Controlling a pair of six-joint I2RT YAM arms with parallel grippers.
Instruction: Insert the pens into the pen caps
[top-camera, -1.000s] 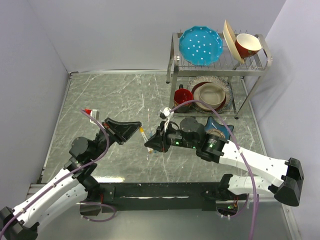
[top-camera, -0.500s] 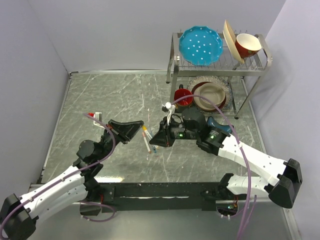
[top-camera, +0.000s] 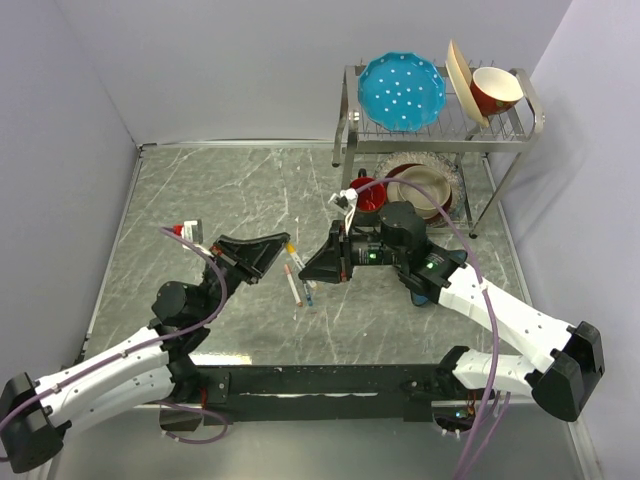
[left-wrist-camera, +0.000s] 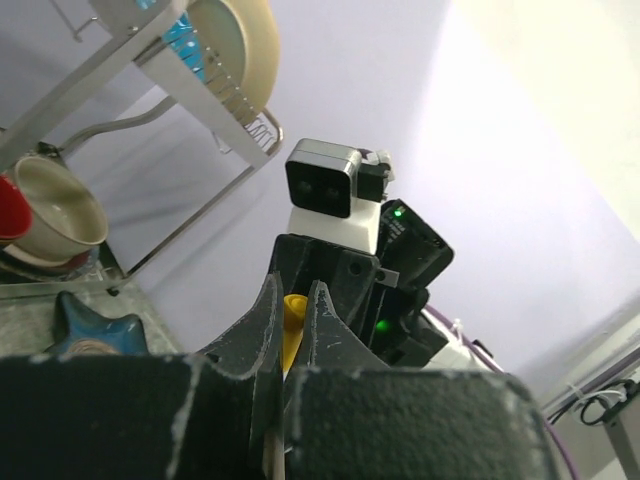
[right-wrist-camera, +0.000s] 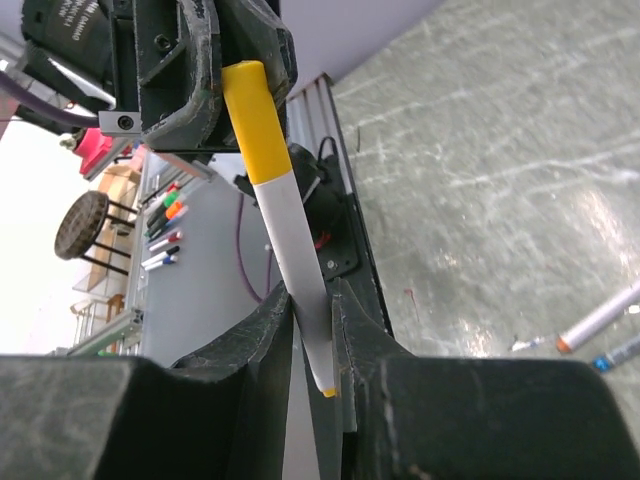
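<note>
Pen (right-wrist-camera: 290, 250) is hanging above the table (top-camera: 200, 200), with the right gripper (right-wrist-camera: 312, 305) pinching its white barrel and the left gripper (left-wrist-camera: 295, 300) pinching the yellow cap (right-wrist-camera: 255, 120) over its tip. Capping seems to be under way. Next is calling for a straight push home. Two other pens (top-camera: 296, 284) are lying below.

You count three pens: one white pen (right-wrist-camera: 290, 262), one orange-tipped pen (right-wrist-camera: 603, 319), one blue pen (right-wrist-camera: 620, 350); one yellow cap (right-wrist-camera: 254, 122).
</note>
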